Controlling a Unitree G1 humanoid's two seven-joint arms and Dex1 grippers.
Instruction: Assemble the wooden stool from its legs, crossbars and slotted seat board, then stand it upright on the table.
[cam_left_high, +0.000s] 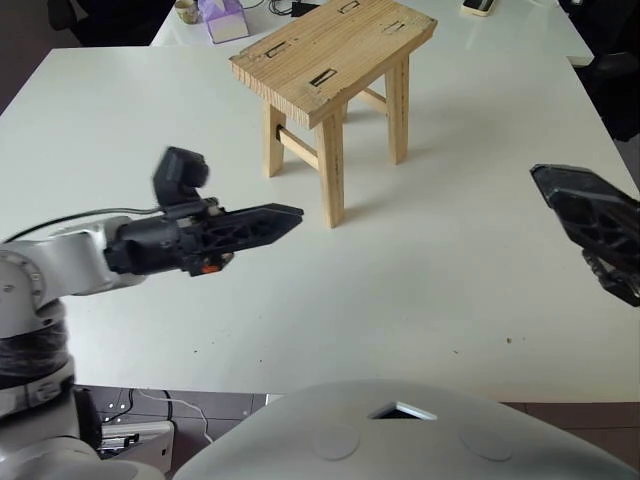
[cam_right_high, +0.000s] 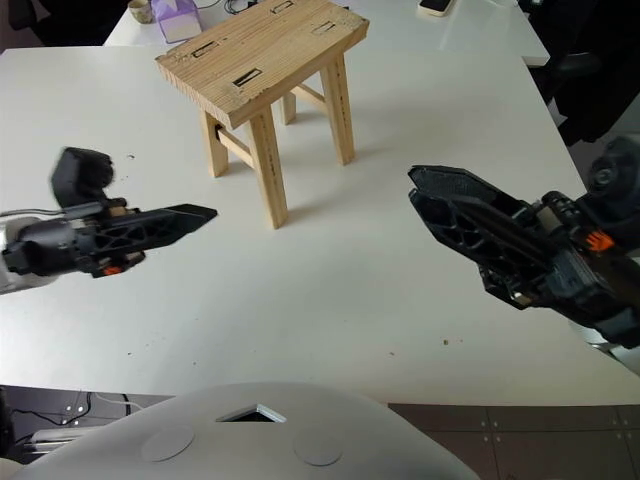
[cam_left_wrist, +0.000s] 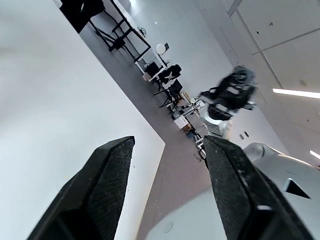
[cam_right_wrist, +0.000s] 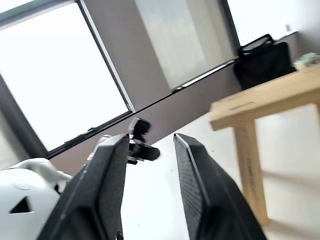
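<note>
Office or lab, open-plan. Large white table (cam_left_high: 450, 300); black swivel chairs (cam_left_wrist: 169, 75) along a long grey-floored room; strip light (cam_left_wrist: 296, 93) on a panelled ceiling; tall windows (cam_right_wrist: 60, 75); tissue box (cam_left_high: 222, 18).

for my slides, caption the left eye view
Stool upright on table; left gripper and right gripper open, clear of it.

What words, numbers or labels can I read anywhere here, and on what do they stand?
No text can be read.
stool: bare wood with slots, no print.
tissue box: print, if any, is too small to tell.
left gripper and right gripper: a small orange mark behind each, too small to read.
</note>
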